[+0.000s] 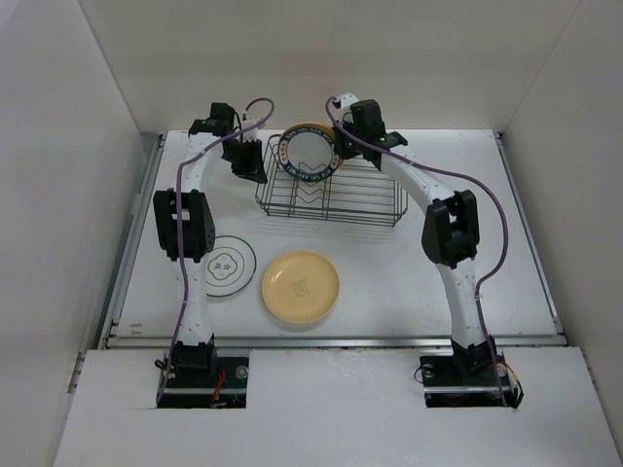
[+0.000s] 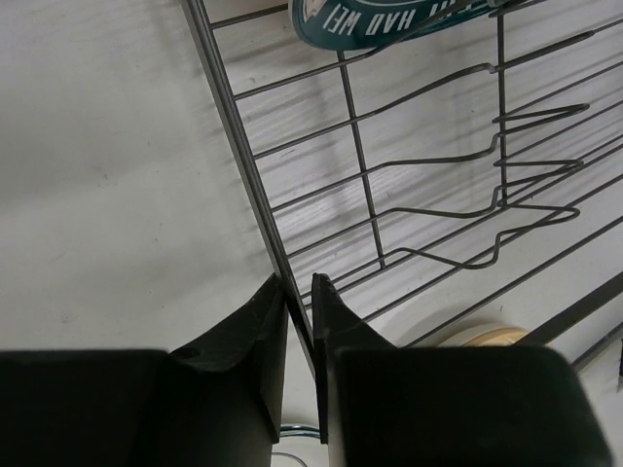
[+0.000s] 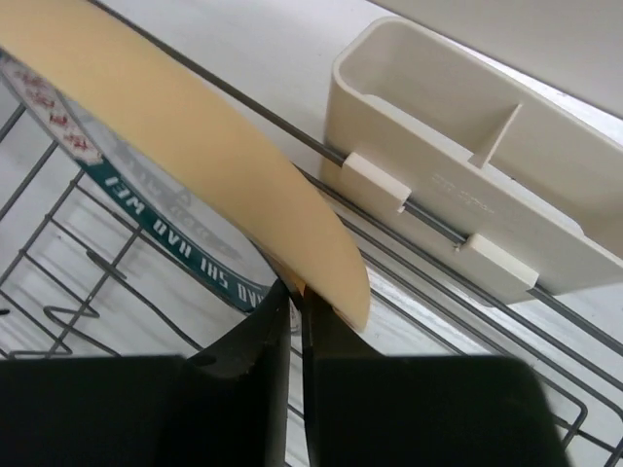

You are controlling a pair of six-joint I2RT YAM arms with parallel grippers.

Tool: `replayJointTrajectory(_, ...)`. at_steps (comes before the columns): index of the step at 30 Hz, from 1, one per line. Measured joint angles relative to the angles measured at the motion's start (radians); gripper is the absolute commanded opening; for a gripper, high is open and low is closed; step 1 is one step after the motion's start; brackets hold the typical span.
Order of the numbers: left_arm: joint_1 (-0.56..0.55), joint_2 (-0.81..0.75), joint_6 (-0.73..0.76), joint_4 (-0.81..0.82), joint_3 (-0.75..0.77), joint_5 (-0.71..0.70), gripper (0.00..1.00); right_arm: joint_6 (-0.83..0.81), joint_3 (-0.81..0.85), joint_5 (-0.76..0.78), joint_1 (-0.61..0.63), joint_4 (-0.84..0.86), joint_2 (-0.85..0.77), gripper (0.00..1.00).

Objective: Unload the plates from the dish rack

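The dish rack (image 1: 336,199) stands at the back middle of the table. The green-rimmed plate (image 1: 309,156) stands upright in its left end, with the cream plate (image 1: 306,125) right behind it. My right gripper (image 1: 346,146) is shut, its fingertips at the cream plate's rim (image 3: 195,146) beside the green-rimmed plate (image 3: 146,229). My left gripper (image 1: 251,167) is shut on the rack's left rim wire (image 2: 243,165). The yellow-orange plate (image 1: 300,284) and the black-rimmed white plate (image 1: 226,263) lie flat on the table in front.
An open cream holder with two compartments hangs on the rack's far long side, close to the right gripper. The rack's right part holds only bare dividers (image 2: 506,175). White walls enclose the table on three sides.
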Motion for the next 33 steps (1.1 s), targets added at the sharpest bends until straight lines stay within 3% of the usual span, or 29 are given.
replayJointTrajectory(2, 0.003, 0.001, -0.014, 0.000, 0.000, 0.009, 0.00, -0.027, 0.000, -0.013, -0.001, -0.004, 0.000, 0.00)
replayJointTrajectory(8, 0.023, -0.002, -0.119, 0.047, -0.046, 0.080, 0.00, -0.060, -0.027, -0.023, 0.008, 0.018, -0.011, 0.00)
replayJointTrajectory(17, 0.027, -0.045, -0.278, 0.167, -0.163, 0.158, 0.00, -0.108, -0.237, 0.046, 0.025, 0.103, -0.177, 0.00)
replayJointTrajectory(28, 0.023, -0.058, -0.338, 0.208, -0.196, 0.164, 0.00, -0.150, -0.253, 0.074, 0.025, 0.102, -0.257, 0.00)
replayJointTrajectory(33, 0.022, -0.114, -0.416, 0.314, -0.310, 0.167, 0.00, -0.110, -0.255, 0.070, 0.032, 0.090, -0.312, 0.00)
